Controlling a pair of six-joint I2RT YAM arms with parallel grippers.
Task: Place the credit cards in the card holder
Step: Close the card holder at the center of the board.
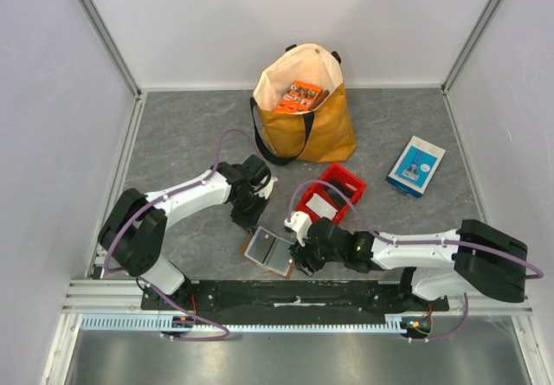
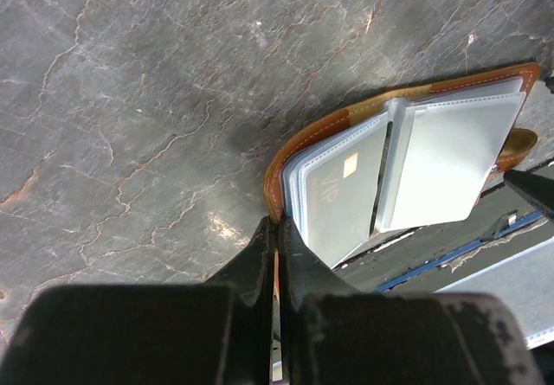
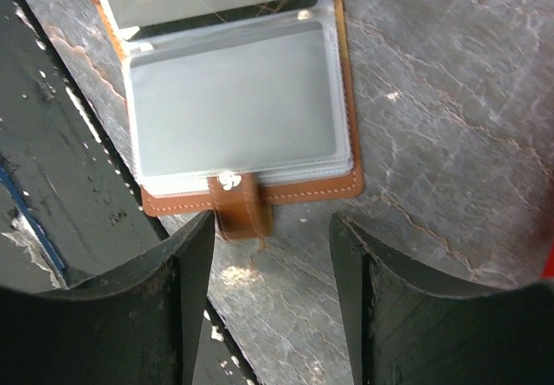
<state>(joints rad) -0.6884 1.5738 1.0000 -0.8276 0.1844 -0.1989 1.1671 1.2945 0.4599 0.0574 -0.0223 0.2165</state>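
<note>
Left gripper (image 2: 277, 229) is clamped shut on the leather edge of the card holder (image 2: 415, 143), which lies open on the table (image 2: 130, 99) between the arms. Right gripper (image 3: 270, 229) hovers empty, jaws apart, near the snap tab (image 3: 235, 202). One card (image 2: 342, 190) sits pocketed. We should pin the cover flat and feed the next squarely into a clear pocket (image 3: 234, 117).

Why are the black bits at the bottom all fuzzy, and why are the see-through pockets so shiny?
Left wrist: the left gripper sits close to the lens and blurs; the clear pockets of the card holder shine pale. Right wrist: the right gripper blurs likewise. Top external: sharp, evenly lit.
</note>
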